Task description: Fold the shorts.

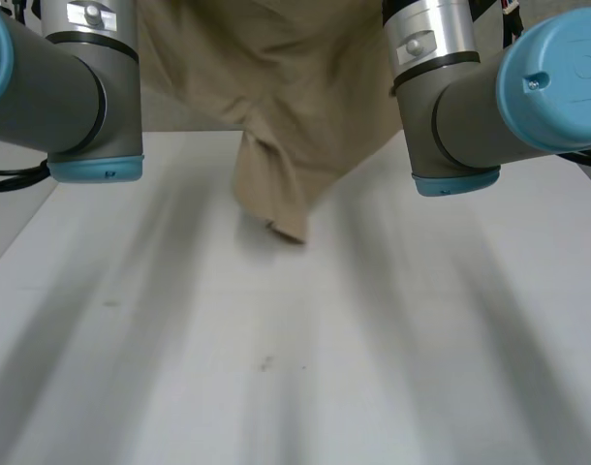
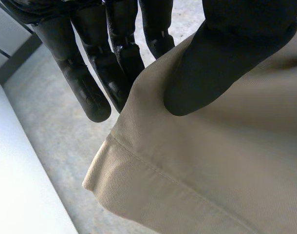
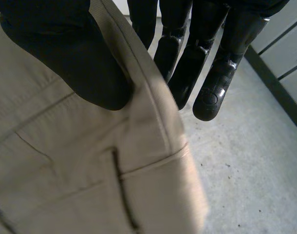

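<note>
White tabletop (image 1: 295, 387) is lying below both arms (image 1: 92, 107); tan shorts (image 1: 276, 107) are hanging bunched over its far part, lowest corner dangling close to the surface; left hand (image 2: 231, 48) is pinching a hemmed edge, thumb against fingers (image 2: 90, 92); right hand (image 3: 61, 48) is pinching a stitched edge the same way.

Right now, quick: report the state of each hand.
Left hand: shut on the shorts, thumb pinching cloth near a hem.
Right hand: shut on the shorts, thumb pinching a stitched edge.
</note>
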You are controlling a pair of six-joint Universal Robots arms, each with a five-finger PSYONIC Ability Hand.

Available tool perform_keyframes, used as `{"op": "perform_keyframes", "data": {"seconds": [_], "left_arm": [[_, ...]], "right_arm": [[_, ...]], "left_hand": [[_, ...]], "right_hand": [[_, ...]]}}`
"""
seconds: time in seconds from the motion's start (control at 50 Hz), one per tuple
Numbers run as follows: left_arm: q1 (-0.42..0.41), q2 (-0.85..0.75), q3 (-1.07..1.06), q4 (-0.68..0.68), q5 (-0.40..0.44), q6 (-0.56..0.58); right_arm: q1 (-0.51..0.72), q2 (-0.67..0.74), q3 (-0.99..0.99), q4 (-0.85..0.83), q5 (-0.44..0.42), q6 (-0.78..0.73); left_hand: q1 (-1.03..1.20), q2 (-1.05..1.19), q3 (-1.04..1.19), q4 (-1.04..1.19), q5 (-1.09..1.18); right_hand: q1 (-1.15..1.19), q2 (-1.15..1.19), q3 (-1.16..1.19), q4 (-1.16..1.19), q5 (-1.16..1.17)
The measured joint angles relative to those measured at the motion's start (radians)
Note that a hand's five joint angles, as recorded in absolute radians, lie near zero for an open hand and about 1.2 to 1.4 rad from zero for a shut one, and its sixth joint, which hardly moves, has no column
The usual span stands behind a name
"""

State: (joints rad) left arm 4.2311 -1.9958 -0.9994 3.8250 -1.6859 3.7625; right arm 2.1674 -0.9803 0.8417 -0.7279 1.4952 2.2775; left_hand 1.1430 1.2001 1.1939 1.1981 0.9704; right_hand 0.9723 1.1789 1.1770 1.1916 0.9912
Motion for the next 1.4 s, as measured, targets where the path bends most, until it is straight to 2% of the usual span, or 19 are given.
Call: {"op": "perform_keyframes", "data": {"seconds": [0.06, 0.2, 0.34, 0.44, 0.52, 0.6, 0.62, 0.64, 0.72, 0.82, 0.94, 1.12, 1.22, 1.26, 1.28, 1.32, 1.4], "left_arm": [[-0.002, 0.009, -0.021, 0.015, -0.003, 0.009], [-0.006, 0.026, -0.281, -0.033, -0.005, 0.022], [-0.055, 0.015, -0.615, -0.113, -0.002, 0.017], [-0.117, 0.013, -0.748, -0.179, -0.001, 0.016], [-0.155, 0.029, -0.800, -0.273, 0.000, 0.011], [-0.164, 0.059, -0.811, -0.359, 0.003, -0.006], [-0.164, 0.074, -0.812, -0.394, 0.004, -0.021], [-0.164, 0.074, -0.812, -0.394, 0.004, -0.021], [-0.140, 0.105, -0.809, -0.457, 0.008, -0.086], [-0.083, 0.122, -0.808, -0.479, 0.021, -0.167], [-0.019, 0.126, -0.820, -0.511, 0.075, -0.219], [0.028, 0.124, -0.847, -0.550, 0.146, -0.245], [0.037, 0.117, -0.848, -0.544, 0.156, -0.258], [0.039, 0.109, -0.844, -0.535, 0.156, -0.262], [0.039, 0.104, -0.842, -0.529, 0.156, -0.263], [0.039, 0.093, -0.838, -0.518, 0.156, -0.264], [0.038, 0.074, -0.832, -0.497, 0.155, -0.264]], "right_arm": [[-0.003, -0.006, 0.015, 0.005, -0.002, 0.010], [-0.039, -0.018, 0.178, 0.183, 0.009, 0.027], [-0.070, -0.014, 0.410, 0.497, 0.015, 0.050], [-0.082, -0.017, 0.543, 0.688, 0.011, 0.145], [-0.108, -0.041, 0.624, 0.744, -0.001, 0.261], [-0.136, -0.088, 0.686, 0.748, -0.025, 0.345], [-0.141, -0.097, 0.697, 0.747, -0.031, 0.359], [-0.141, -0.097, 0.697, 0.747, -0.031, 0.359], [-0.187, -0.156, 0.787, 0.733, -0.103, 0.450], [-0.227, -0.171, 0.831, 0.719, -0.159, 0.511], [-0.259, -0.175, 0.839, 0.709, -0.180, 0.564], [-0.265, -0.178, 0.836, 0.707, -0.178, 0.578], [-0.263, -0.178, 0.836, 0.708, -0.177, 0.577], [-0.262, -0.178, 0.837, 0.708, -0.176, 0.576], [-0.262, -0.178, 0.838, 0.708, -0.176, 0.576], [-0.263, -0.178, 0.839, 0.708, -0.174, 0.575], [-0.264, -0.179, 0.842, 0.709, -0.172, 0.573]], "left_hand": [[0.000, 0.000, 0.000, 0.000, 0.000], [0.000, 0.000, 0.000, 0.000, 0.000], [0.000, 0.001, 0.000, 0.000, 0.000], [0.000, 0.001, 0.000, 0.000, 0.000], [0.000, 0.001, 0.000, 0.000, 0.000], [-0.084, -0.135, -0.130, -0.124, -0.076], [-0.200, -0.242, -0.234, -0.230, -0.176], [-0.200, -0.242, -0.234, -0.230, -0.176], [-0.582, -0.620, -0.605, -0.616, -0.563], [-0.607, -0.660, -0.646, -0.662, -0.615], [-0.607, -0.660, -0.646, -0.662, -0.615], [-0.572, -0.634, -0.629, -0.631, -0.577], [-0.350, -0.421, -0.430, -0.431, -0.382], [-0.071, -0.154, -0.163, -0.164, -0.120], [-0.029, -0.094, -0.093, -0.101, -0.064], [-0.023, -0.025, -0.025, -0.023, -0.004], [-0.023, -0.007, -0.007, -0.006, 0.011]], "right_hand": [[0.000, 0.000, 0.000, 0.000, 0.000], [0.000, 0.001, 0.019, 0.000, 0.002], [0.000, 0.001, 0.019, 0.000, 0.002], [0.000, 0.001, 0.019, 0.000, 0.002], [0.000, 0.001, 0.019, 0.000, 0.002], [0.000, 0.001, 0.019, 0.000, 0.002], [0.000, 0.001, 0.019, 0.000, 0.002], [0.000, 0.001, 0.019, 0.000, 0.002], [0.000, 0.001, 0.019, 0.000, 0.002], [0.000, 0.001, 0.019, 0.000, 0.002], [0.000, 0.001, 0.019, 0.000, 0.002], [0.000, 0.001, 0.019, 0.000, 0.002], [0.000, 0.001, 0.019, 0.000, 0.002], [0.000, 0.001, 0.019, 0.000, 0.002], [0.000, 0.001, 0.019, 0.000, 0.002], [-0.005, -0.021, -0.004, -0.022, -0.012], [-0.130, -0.201, -0.194, -0.207, -0.169]]}}
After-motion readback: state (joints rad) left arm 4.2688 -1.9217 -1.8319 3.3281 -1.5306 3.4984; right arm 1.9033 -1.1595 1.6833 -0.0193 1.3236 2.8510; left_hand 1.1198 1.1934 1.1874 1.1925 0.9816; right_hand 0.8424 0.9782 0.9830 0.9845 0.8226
